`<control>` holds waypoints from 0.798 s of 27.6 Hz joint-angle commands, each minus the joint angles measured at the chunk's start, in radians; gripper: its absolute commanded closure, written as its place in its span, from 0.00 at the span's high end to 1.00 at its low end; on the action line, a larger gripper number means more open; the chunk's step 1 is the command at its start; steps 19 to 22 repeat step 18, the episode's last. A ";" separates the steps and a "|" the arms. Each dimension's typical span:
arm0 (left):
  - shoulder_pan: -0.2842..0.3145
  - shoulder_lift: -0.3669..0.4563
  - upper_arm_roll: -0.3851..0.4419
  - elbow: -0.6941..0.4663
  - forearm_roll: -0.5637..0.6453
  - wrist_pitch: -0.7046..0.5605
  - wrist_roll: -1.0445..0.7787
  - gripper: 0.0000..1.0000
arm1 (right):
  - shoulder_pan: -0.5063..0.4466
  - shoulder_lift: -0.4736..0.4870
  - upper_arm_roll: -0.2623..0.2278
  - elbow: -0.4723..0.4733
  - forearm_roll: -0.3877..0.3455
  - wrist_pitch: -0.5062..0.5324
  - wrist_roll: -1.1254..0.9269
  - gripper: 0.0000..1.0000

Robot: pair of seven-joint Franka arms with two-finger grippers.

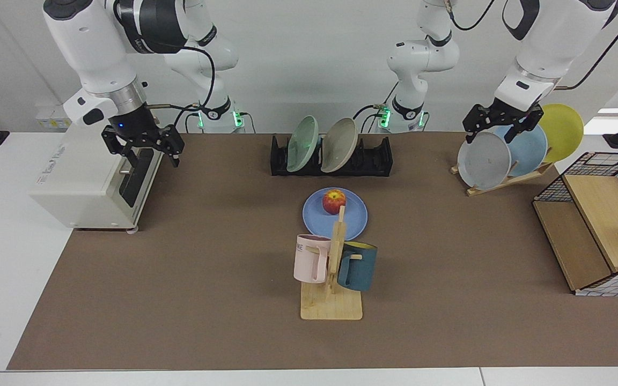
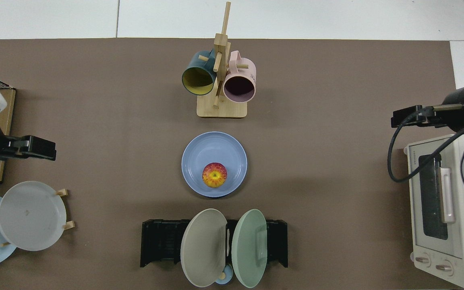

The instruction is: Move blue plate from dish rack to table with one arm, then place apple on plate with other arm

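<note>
Blue plate: on bench, well clear of both grippers, out of dish rack. Apple: on plate. Right gripper, left gripper: fingers apart, empty. Task appears complete

Both arms are glossy white shells with rounded joints and black bands. Above the right end effector sits a silver metal collar, then a white block with a dark oval inset; a small blue light glows just over its 2 black fingers. Black cables loop behind each wrist. The left end effector is black too. Green lights shine at both bases.
</note>
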 commanded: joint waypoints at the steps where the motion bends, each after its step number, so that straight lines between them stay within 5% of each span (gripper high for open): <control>1: 0.003 -0.007 0.000 0.007 0.007 -0.016 0.011 1.00 | -0.009 0.020 0.005 0.033 0.054 -0.031 0.072 1.00; 22: 0.003 -0.007 0.000 0.007 0.007 -0.016 0.011 1.00 | -0.003 0.015 0.004 0.027 -0.004 -0.016 0.091 1.00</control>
